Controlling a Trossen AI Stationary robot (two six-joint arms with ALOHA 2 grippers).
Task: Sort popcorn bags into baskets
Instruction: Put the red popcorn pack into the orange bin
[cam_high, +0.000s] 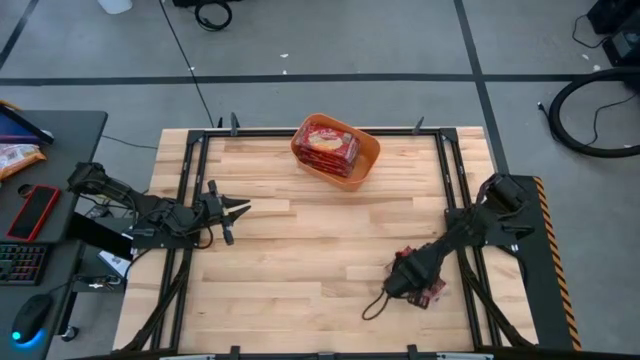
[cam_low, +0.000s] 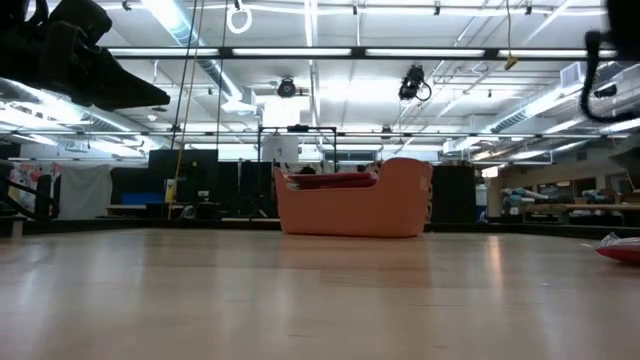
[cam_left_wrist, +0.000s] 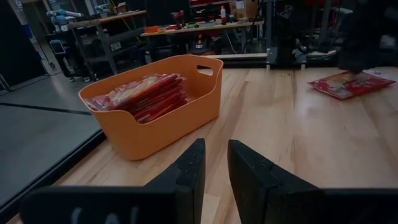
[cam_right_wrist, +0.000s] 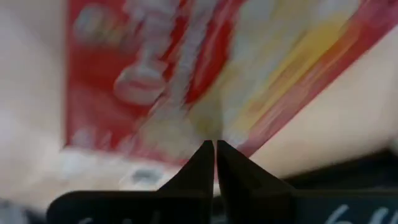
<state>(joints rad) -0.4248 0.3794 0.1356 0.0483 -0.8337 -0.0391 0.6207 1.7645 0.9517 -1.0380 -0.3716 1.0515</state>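
**Last Popcorn Bag Waiting Under the Right Gripper**

The right gripper (cam_high: 404, 272) is hanging low over the near right part of the table (cam_high: 300, 250). Its two fingers (cam_right_wrist: 200, 163) are pressed almost together, with only a thin gap, and nothing is sitting between them. Just under and beside this gripper, one red popcorn bag (cam_right_wrist: 205, 68) is lying flat on the wood. In the high view the bag (cam_high: 432, 292) is peeking out past the arm, close to the table's edge.

The orange basket (cam_high: 337, 150) is sitting well away from the right gripper, up at the far side of the table. Other red bags (cam_left_wrist: 146, 94) are already stacked inside it.

The left gripper (cam_left_wrist: 214, 171) is waiting over the left side of the table, pointing toward the basket. Its fingers are close together and holding nothing.

This looks like the last bag to sort, so the job is nearly done. A few things could go wrong. The bag is flat and thin, so nearly closed fingers may just push it along the wood. It is near the edge, so a push could slide it off. A weak pinch on one corner could let it slip out on the long way to the basket.
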